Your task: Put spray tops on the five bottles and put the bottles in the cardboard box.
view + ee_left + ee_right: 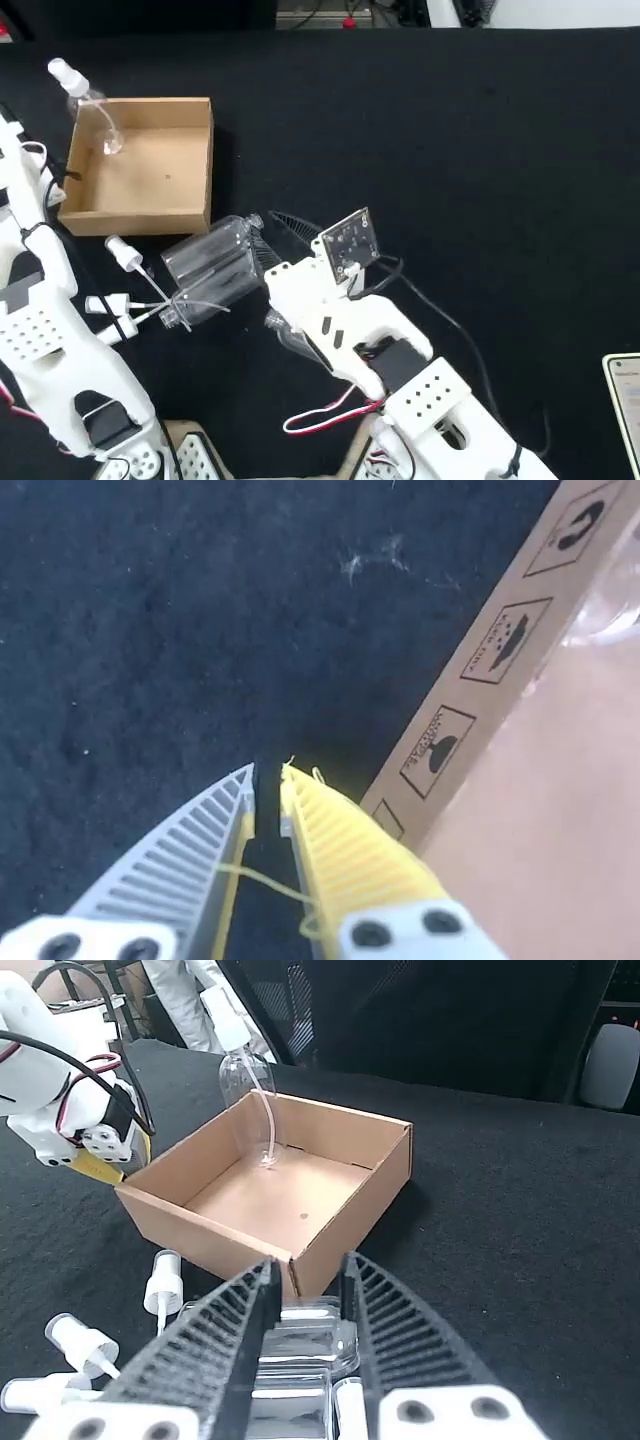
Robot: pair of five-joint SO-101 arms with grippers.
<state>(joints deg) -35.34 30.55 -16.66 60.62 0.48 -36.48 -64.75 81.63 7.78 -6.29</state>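
Now the right claw is empty near a bare bottle.
It is lying at five o'clock from the box; a capped bottle is standing inside at eleven; the left claw, closed and empty, is hanging beside its wall.

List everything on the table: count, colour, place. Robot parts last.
table: one, black, under everything.
cardboard box: one, brown, open-topped, far left part of the table.
capped bottle: one, clear with a white spray top, upright in a far corner of the box.
other bottles: clear, no tops, lying in front of the box; count unclear.
spray tops: three, white, loose beside those bottles.
flat object: one, pale, at the table's right edge.
left gripper: shut, empty, outside the box wall.
right gripper: part open, empty.
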